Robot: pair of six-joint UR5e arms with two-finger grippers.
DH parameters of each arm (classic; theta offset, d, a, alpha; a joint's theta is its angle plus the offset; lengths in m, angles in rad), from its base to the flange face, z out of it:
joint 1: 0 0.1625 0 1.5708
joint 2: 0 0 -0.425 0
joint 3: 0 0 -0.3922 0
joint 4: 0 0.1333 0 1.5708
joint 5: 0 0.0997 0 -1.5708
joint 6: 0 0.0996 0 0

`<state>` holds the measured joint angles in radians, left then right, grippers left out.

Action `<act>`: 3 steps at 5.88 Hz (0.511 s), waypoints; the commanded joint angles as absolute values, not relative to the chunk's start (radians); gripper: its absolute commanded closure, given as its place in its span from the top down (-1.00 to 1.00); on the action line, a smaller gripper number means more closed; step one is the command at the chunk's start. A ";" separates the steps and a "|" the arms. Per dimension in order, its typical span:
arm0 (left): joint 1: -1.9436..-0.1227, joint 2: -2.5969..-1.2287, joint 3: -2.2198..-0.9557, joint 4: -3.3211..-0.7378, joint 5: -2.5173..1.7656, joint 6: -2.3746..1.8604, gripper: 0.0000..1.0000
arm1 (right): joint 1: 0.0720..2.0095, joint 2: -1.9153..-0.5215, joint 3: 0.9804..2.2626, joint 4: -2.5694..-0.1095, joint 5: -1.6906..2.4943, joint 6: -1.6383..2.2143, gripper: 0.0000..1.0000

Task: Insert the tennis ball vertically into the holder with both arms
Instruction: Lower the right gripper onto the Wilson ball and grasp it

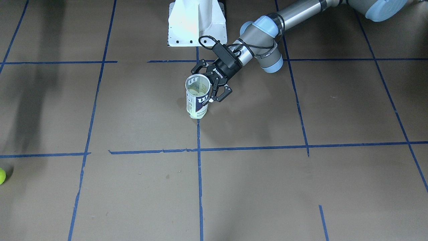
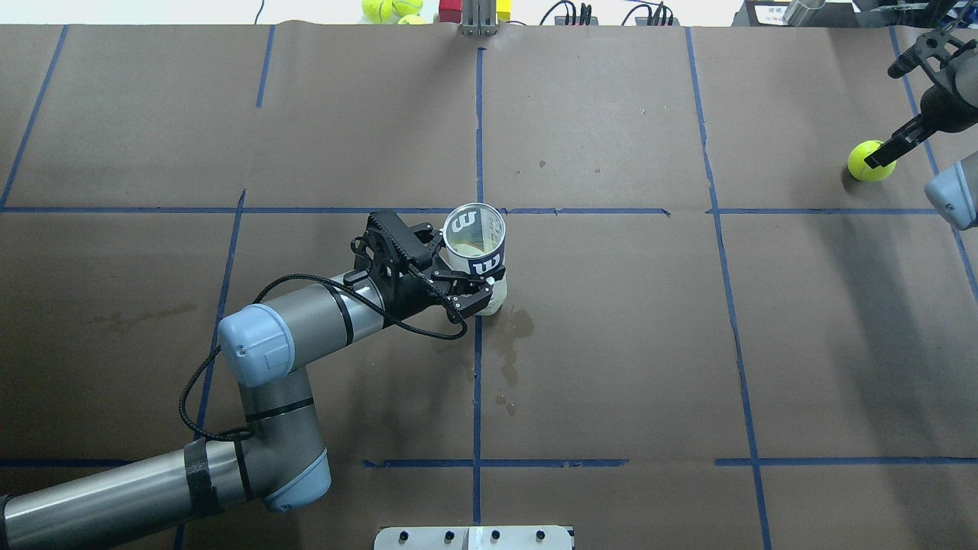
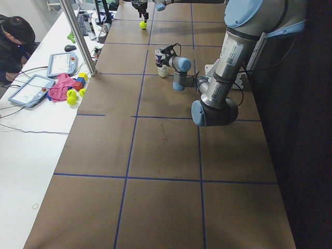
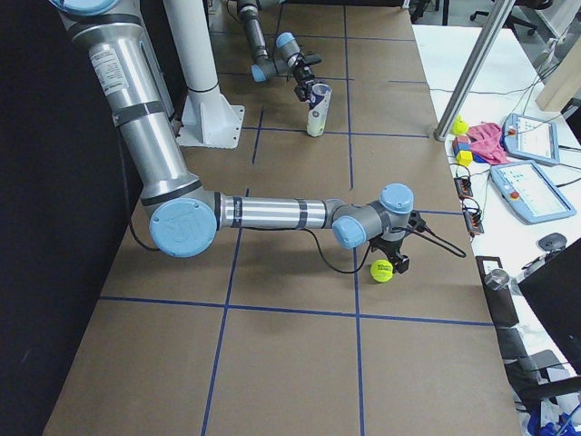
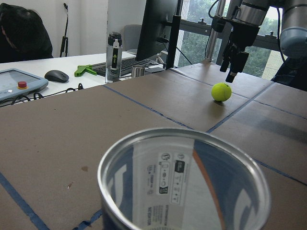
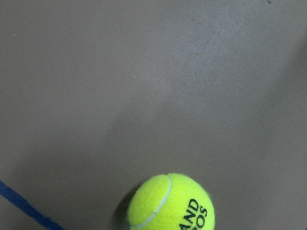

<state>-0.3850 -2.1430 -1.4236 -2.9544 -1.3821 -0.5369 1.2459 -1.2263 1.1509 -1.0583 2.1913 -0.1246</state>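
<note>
Jaws of grey left arm clamped around clear plastic cylindrical can with navy-and-white label, upright on brown bench, open mouth up. Well apart, far right: yellow-green tennis ball on bench. Jaws of grey right arm spread open, one tip just beside ball.

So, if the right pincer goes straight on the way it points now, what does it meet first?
Probably the tennis ball. The right pincer points downward and the ball lies just beneath it, though the depth is unclear.
</note>
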 commanded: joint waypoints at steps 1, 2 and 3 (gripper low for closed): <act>-0.385 -2.143 -1.424 -2.954 -1.382 -0.537 0.61 | 1.221 -1.229 1.120 -1.042 2.146 -0.120 0.99; -0.385 -2.143 -1.424 -2.954 -1.382 -0.537 0.61 | 1.210 -1.230 1.115 -1.042 2.134 -0.120 0.99; -0.385 -2.143 -1.424 -2.954 -1.382 -0.537 0.62 | 1.194 -1.230 1.114 -1.042 2.120 -0.118 0.99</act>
